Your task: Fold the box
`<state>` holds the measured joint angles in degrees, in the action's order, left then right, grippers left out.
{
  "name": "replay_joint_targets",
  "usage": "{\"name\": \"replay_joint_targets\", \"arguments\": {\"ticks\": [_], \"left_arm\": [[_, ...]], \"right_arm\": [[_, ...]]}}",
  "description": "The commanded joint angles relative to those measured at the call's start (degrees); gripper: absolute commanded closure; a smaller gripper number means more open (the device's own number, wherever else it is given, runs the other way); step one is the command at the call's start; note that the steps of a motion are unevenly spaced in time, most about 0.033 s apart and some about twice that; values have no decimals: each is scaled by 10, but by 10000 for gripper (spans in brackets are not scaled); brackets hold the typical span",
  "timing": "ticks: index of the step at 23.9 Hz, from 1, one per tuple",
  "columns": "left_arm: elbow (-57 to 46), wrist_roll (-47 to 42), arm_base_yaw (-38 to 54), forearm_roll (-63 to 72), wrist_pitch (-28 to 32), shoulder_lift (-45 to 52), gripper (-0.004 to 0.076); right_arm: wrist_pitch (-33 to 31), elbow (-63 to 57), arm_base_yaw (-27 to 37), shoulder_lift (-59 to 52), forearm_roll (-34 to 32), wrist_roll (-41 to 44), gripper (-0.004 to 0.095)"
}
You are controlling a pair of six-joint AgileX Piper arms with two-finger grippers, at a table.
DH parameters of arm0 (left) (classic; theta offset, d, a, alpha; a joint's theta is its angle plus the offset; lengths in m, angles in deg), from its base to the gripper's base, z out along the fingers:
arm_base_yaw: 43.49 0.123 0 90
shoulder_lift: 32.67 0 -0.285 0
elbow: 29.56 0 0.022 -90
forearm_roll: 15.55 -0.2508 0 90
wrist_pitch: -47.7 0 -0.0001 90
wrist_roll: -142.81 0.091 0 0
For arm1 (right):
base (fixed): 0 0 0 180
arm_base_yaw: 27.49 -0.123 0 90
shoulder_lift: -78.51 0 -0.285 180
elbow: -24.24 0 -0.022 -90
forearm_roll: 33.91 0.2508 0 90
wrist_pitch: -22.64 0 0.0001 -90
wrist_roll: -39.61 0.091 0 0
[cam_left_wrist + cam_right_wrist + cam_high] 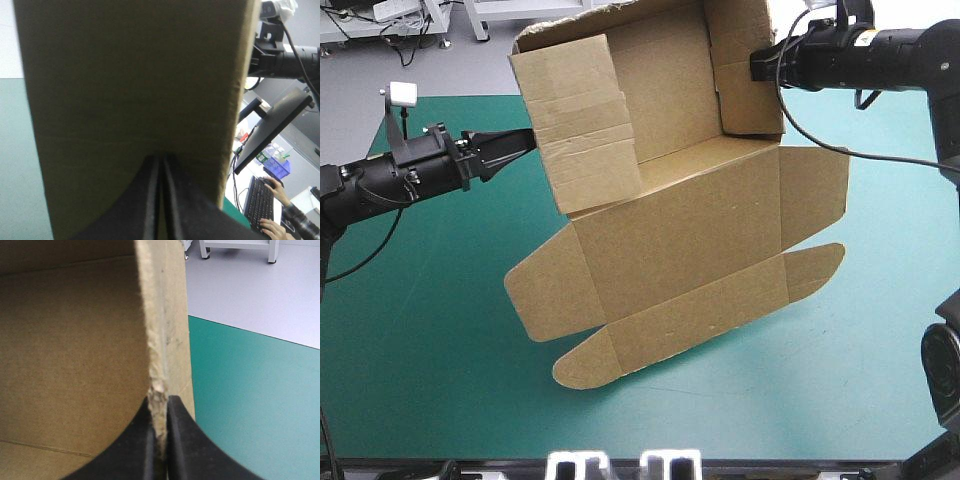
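Note:
The brown box point(680, 220) is held up over the teal-green table, tilted, its two side walls raised at the far end and its lid and flaps hanging toward the near edge. My left gripper point(528, 140) comes in from the left and is shut on nothing, its tips against the outside of the box's left wall. In the left wrist view that wall point(135, 85) fills the picture ahead of my left gripper point(161, 161), whose shut fingers point at its flat face. My right gripper point(757, 66) clamps the right wall at the far right. The right wrist view shows my right gripper point(160, 402) shut on that wall's worn edge point(162, 340).
Bare teal-green cover point(420, 340) lies on the left and along the near side, and more point(900, 250) to the right of the box. The table's far edge point(450, 96) runs just behind the left arm.

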<state>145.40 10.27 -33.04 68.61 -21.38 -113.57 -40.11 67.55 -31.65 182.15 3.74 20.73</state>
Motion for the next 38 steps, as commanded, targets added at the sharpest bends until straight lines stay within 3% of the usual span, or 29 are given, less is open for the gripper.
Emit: {"name": "replay_joint_targets", "arguments": {"ticks": [1,5,8,12,16,27,32,35,38], "left_arm": [[18,23,-29,50,27,17,682],[18,25,-43,48,34,17,596],[18,35,-46,43,34,17,434],[18,35,-46,43,28,17,313],[18,38,-46,15,46,17,311],[18,30,-50,-68,199,16,323],[18,-4,-98,-150,266,16,327],[18,-42,-142,-201,318,15,398],[18,-54,-172,-207,349,13,584]], "right_arm": [[47,16,2,-18,31,3,917],[45,16,2,-11,30,3,917],[46,16,2,-6,29,3,917],[54,16,2,-2,29,1,917],[54,16,2,-1,30,1,917],[50,16,-55,-3,20,3,911],[41,16,-66,-6,18,7,911],[37,16,-76,-11,9,8,911],[28,16,-94,-19,-34,25,911]]}}
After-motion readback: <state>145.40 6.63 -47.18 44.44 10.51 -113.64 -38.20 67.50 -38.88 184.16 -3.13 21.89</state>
